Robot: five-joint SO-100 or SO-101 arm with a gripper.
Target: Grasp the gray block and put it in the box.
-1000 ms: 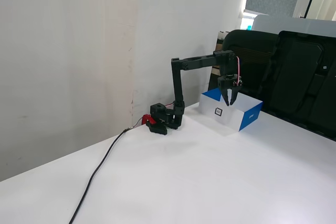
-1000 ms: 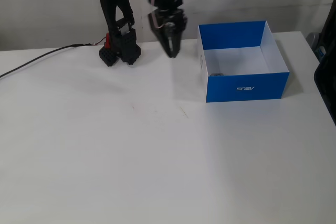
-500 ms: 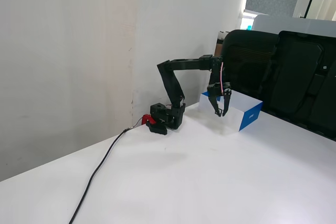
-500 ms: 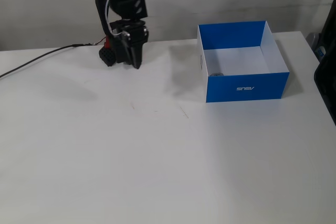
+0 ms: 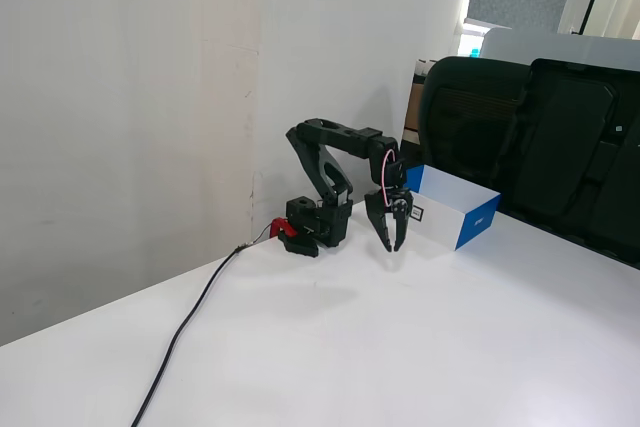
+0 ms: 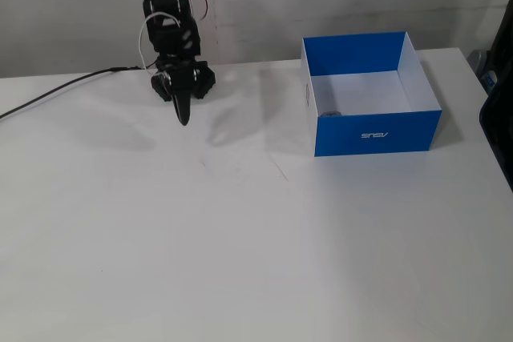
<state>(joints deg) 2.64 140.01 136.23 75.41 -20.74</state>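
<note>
The box (image 6: 377,132), blue and white outside and inside, stands at the table's right in the higher fixed view. In the side fixed view the box (image 5: 458,215) shows a white side with a small black mark. A small dark thing, the gray block (image 6: 332,112), peeks out at the box's inner front-left corner and is mostly hidden by the front wall. My gripper (image 6: 183,116) hangs well left of the box, close to the arm's base and pointing down at the table. In the side view the gripper (image 5: 392,241) has its fingers slightly apart with nothing between them.
The arm's base (image 5: 316,226) sits by the back wall with a red part beside it. A black cable (image 6: 56,94) runs off to the left across the white table (image 6: 256,246). Black chairs (image 5: 545,137) stand behind the box.
The arm has folded back from over the box. The gripper swung left toward the base and came lower over the table. The box and the block in it stayed put.
</note>
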